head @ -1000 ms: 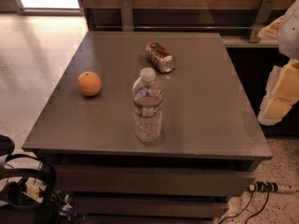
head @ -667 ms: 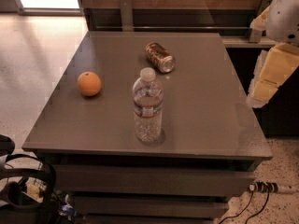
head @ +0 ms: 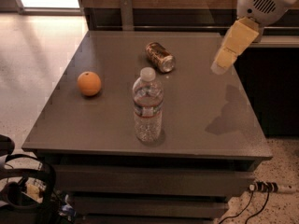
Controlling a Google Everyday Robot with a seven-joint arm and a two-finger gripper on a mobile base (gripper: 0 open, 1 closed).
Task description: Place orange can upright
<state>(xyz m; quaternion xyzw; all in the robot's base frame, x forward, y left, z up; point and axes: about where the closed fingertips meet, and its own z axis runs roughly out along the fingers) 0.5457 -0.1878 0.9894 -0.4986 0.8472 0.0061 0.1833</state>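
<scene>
The orange can (head: 160,57) is coppery brown with silver ends. It lies on its side at the back middle of the grey table (head: 93,125), its silver end facing front right. My gripper (head: 219,64) hangs in the air over the table's right part, to the right of the can and well apart from it. It holds nothing that I can see. Its shadow falls on the table surface below it.
A clear plastic water bottle (head: 148,106) stands upright in front of the can. A round orange fruit (head: 89,83) lies at the left. A dark counter (head: 275,87) borders the table's right side. Cables lie on the floor at lower right, and gear stands at lower left.
My arm has swung in from the right edge, moving left over the table's right side. The can, bottle and fruit have not moved.
</scene>
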